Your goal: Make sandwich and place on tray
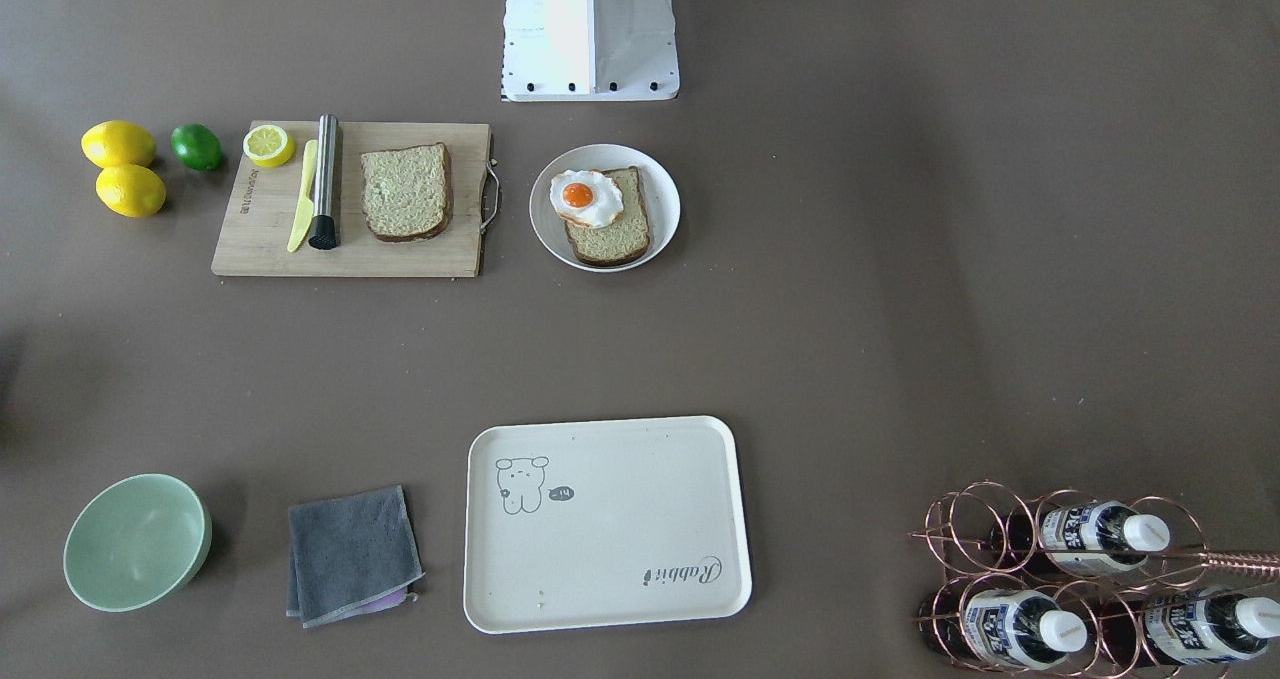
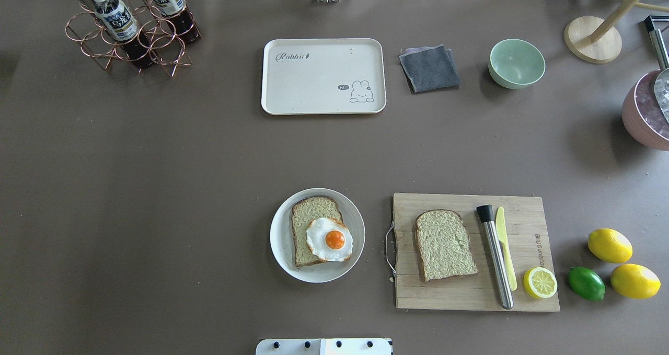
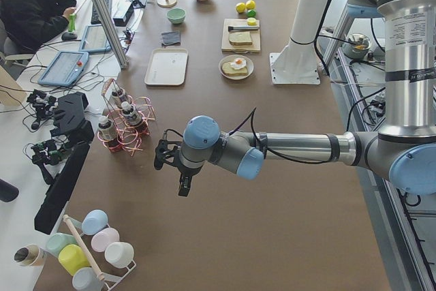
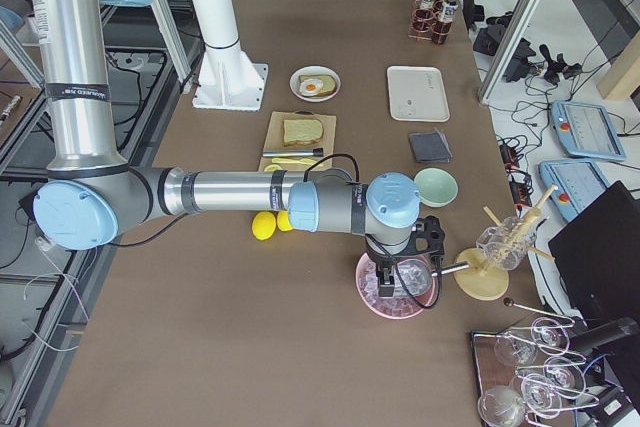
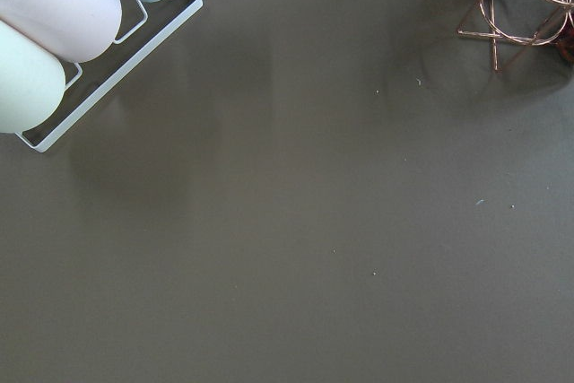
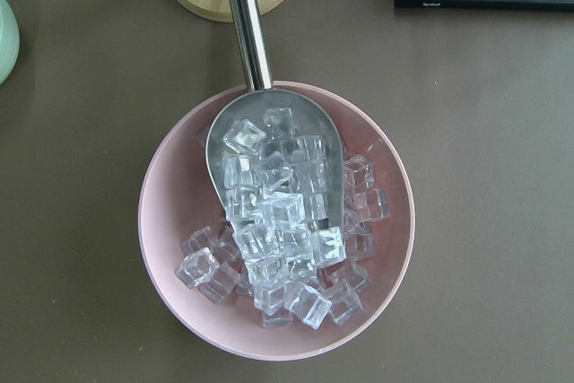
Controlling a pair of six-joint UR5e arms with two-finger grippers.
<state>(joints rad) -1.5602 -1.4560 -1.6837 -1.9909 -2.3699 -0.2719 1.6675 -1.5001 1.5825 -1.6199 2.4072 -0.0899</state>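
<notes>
One bread slice [image 2: 304,220] lies on a round white plate [image 2: 279,248] with the fried egg [image 2: 329,239] on top. The second slice [image 2: 445,245] lies on the wooden cutting board [image 2: 460,295]. The cream tray [image 2: 319,78] sits at the table's far side, with nothing on it. My left gripper [image 3: 178,172] hangs over bare table far to the left, between a bottle rack and a cup rack. My right gripper [image 4: 392,282] hangs over a pink bowl of ice [image 6: 170,266] far to the right. Both are open.
A steel muddler [image 2: 496,258], a yellow knife [image 2: 506,245] and a half lemon [image 2: 540,283] share the board. Two lemons [image 2: 609,245] and a lime [image 2: 586,283] lie to its right. A grey cloth [image 2: 429,68], a green bowl [image 2: 516,63] and a copper bottle rack [image 2: 130,31] stand at the far side.
</notes>
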